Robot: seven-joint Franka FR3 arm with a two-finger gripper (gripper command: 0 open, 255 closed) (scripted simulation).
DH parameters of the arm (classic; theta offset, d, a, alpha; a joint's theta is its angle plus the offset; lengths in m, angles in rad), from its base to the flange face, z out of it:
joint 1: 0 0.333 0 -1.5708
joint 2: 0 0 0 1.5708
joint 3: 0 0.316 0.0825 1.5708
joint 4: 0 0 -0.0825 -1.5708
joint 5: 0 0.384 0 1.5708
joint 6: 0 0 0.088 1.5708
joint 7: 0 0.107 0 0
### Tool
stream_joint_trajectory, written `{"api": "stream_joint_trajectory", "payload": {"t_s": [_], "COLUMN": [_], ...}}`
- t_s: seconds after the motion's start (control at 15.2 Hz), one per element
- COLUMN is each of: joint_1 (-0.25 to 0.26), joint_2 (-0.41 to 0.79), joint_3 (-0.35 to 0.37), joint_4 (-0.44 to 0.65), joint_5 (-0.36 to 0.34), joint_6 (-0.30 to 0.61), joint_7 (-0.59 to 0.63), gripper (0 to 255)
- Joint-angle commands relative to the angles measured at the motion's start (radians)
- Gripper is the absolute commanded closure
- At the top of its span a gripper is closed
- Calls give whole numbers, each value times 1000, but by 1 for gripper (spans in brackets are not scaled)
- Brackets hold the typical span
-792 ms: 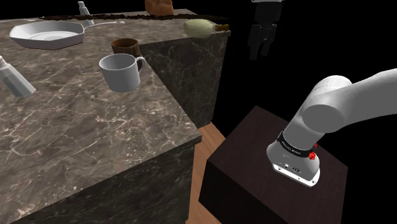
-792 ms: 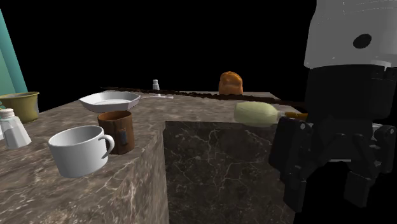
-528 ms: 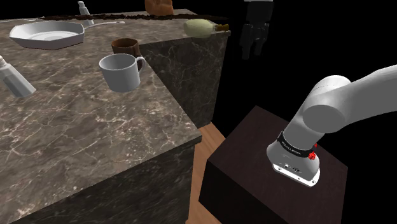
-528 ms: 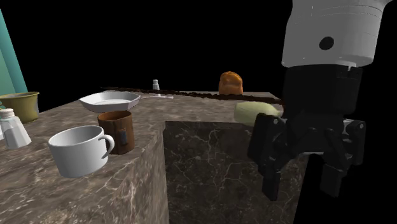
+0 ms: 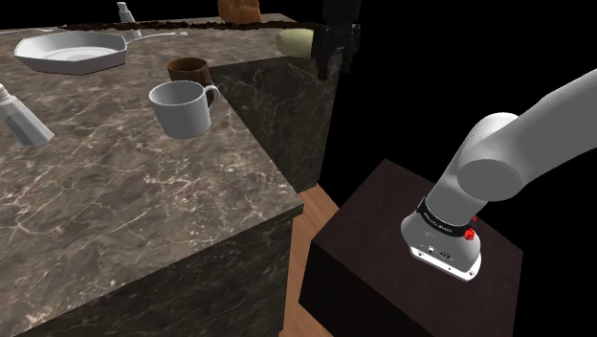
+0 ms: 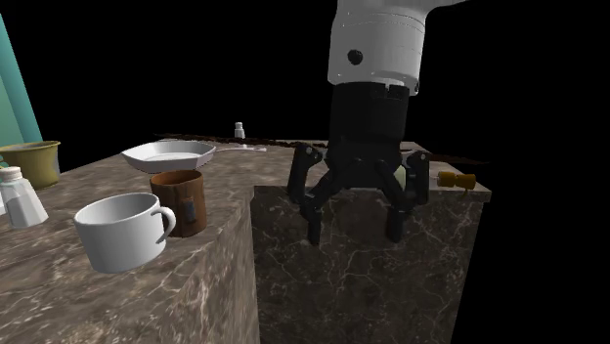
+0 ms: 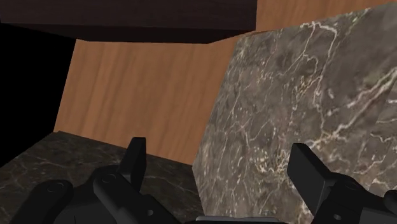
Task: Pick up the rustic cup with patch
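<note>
Beside the counter (image 5: 143, 191), the open pincer (image 6: 354, 233) points straight down

Brown cup (image 5: 188, 69): base hidden behind white mug (image 5: 182, 107). Pale-green obj (image 5: 295, 41): far end covered by my fingers (image 5: 325, 62). Shaker (image 5: 24, 120): top cut by shoulder view's left edge. Cup patch too small to judge there.

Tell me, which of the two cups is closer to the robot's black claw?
The brown cup with the patch on its side. The white mug beside it stands farther from the gripper.
</note>
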State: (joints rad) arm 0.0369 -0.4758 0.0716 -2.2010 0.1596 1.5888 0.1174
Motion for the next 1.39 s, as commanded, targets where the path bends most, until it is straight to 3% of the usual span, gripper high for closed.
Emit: {"api": "stream_joint_trajectory", "payload": {"t_s": [0.0, 0.79, 1.32], "joint_1": [8, 64, 151], "joint_2": [60, 480, 833], "joint_3": [23, 136, 176], "joint_4": [44, 503, 989], "joint_5": [4, -58, -168], "joint_6": [28, 50, -60], "joint_7": [23, 186, 293], "gripper": [0, 0, 0]}}
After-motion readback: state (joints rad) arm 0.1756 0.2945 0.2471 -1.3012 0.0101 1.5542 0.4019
